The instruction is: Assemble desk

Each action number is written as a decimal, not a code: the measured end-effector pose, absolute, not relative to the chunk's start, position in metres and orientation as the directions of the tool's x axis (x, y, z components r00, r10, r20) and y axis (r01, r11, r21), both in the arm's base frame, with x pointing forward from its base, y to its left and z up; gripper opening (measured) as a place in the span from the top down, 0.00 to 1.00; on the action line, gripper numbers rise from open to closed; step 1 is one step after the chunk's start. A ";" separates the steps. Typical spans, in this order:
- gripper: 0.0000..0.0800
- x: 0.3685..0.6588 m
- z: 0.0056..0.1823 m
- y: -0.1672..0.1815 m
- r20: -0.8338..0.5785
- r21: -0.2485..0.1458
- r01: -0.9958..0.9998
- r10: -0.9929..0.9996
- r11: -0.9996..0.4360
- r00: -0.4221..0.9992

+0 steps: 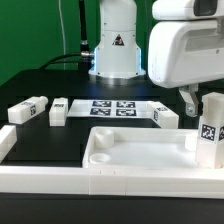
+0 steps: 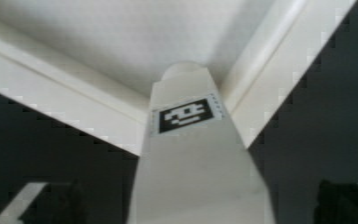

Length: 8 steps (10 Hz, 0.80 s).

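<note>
Between the fingers [image 2: 23,200]: one leg [image 2: 194,165] of the desk, its tag turned to the wrist camera. Dark gaps show on both sides, so neither finger seems to touch it.
Gripper [image 2: 185,200]: jaws spread wide and holding nothing. It straddles the leg rather than clamping it.
Beyond the fingertips: the tabletop [image 2: 140,35], with its raised rim closing into a corner just where the leg's far end points.
Why the leg stands: in the exterior view it is upright at the tray's corner with no grip on it, so it is probably seated in a corner socket. The joint itself is hidden.
Why the jaws are wide: this could be a release or a fresh reach to turn the leg. The pictures do not say which.
Well away from the gripper: three loose legs [image 1: 28,110] lie flat on the black table [image 1: 50,140] on either side of the marker board [image 1: 112,107]. They are apart from one another, so each can be taken alone.
Tabletop's seat: hollow side up, just beside the white border rails [image 1: 100,185], probably to keep it from sliding.
</note>
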State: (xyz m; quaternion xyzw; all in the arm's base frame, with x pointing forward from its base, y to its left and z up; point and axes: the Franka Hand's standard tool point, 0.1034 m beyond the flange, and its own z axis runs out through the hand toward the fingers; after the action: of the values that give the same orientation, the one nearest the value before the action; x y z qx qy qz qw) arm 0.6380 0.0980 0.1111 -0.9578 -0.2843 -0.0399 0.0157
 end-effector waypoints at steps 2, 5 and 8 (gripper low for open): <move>0.32 0.638 0.111 0.098 0.085 -0.007 0.553 0.551 -0.833 0.830; 0.64 0.638 0.111 0.098 0.085 -0.009 0.535 0.533 -0.845 0.842; 0.64 0.638 0.111 0.098 0.084 -0.020 0.427 0.424 -0.904 0.902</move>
State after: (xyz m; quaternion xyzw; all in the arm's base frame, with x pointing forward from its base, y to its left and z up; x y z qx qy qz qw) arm 0.6379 0.0977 0.1109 -0.9750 -0.2181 -0.0386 0.0191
